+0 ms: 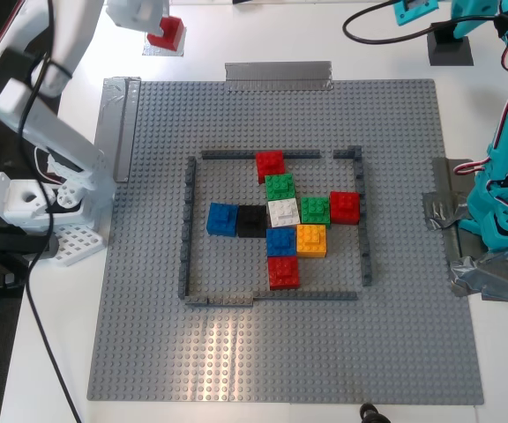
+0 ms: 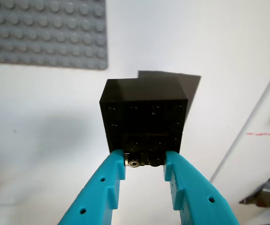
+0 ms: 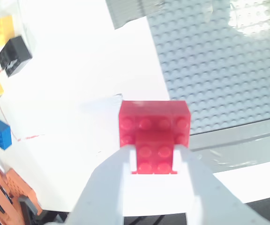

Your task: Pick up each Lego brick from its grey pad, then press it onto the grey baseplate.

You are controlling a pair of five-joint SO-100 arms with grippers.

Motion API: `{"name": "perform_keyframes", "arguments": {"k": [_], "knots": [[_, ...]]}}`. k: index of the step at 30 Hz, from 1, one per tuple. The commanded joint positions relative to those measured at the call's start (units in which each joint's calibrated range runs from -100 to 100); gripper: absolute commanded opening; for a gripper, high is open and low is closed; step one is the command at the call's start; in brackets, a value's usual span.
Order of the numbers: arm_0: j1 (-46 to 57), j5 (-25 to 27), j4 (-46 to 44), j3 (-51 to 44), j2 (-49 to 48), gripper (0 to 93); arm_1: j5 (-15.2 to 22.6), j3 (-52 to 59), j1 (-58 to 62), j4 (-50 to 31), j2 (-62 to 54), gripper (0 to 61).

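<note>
My exterior view is bright and sharp, with a pale patch of glare on the grey baseplate near its lower edge. The white surface is close to washed out. The second wrist view is overexposed: the surface blows to pure white, the red brick looks pinkish and soft, and the baseplate flares at one corner. In the first wrist view the black brick is so dark its studs barely show, with a dark pad on the table behind it.

Teal first gripper holds a black brick; white second gripper holds a red brick; the studded baseplate is grey.
</note>
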Motion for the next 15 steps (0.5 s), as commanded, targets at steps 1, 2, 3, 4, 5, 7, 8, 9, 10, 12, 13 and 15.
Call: {"name": "perform_keyframes", "arguments": {"k": [1, 2, 3, 4, 5, 7, 8, 9, 10, 12, 13, 15], "knots": [[-2.8, 2.3, 4.5, -1.6, -5.1, 0.0, -2.0, 9.8, 8.3, 3.1, -16.1, 0.2], [-3.8, 2.8, 5.2, -1.5, -5.5, 0.0, -2.4, 11.6, 10.5, 4.2, -17.7, 0.2], [-4.6, 3.4, 5.9, -1.5, -5.9, 0.0, -2.8, 13.2, 12.6, 5.1, -19.2, 0.2], [-5.4, 4.3, 6.6, -1.5, -6.3, 0.0, -3.7, 14.8, 14.9, 6.4, -20.7, 0.2], [-6.2, 5.1, 7.2, -1.5, -6.6, 0.0, -4.2, 15.9, 17.0, 7.5, -21.7, 0.2], [-7.9, 6.5, 8.0, -1.5, -7.7, 0.0, -5.0, 17.9, 21.3, 10.0, -23.2, 0.2], [-8.8, 7.1, 8.0, -1.5, -8.4, 0.0, -5.5, 18.5, 23.7, 11.1, -23.3, 0.2], [-9.5, 7.8, 8.0, -1.5, -8.9, 0.0, -5.8, 19.3, 25.8, 11.4, -23.5, 0.2], [-10.4, 8.6, 8.0, -1.4, -9.6, 0.0, -6.0, 20.2, 28.1, 11.6, -23.7, 0.2], [-12.3, 9.8, 8.0, -1.1, -11.4, 0.0, -6.4, 21.6, 32.2, 10.8, -23.9, 0.2], [-13.1, 10.3, 8.0, -0.7, -12.5, 0.0, -6.6, 22.2, 34.1, 10.1, -23.9, 0.2], [-14.7, 11.4, 8.0, 0.8, -14.8, 0.0, -7.7, 23.7, 37.7, 7.7, -23.3, 0.2]]}}
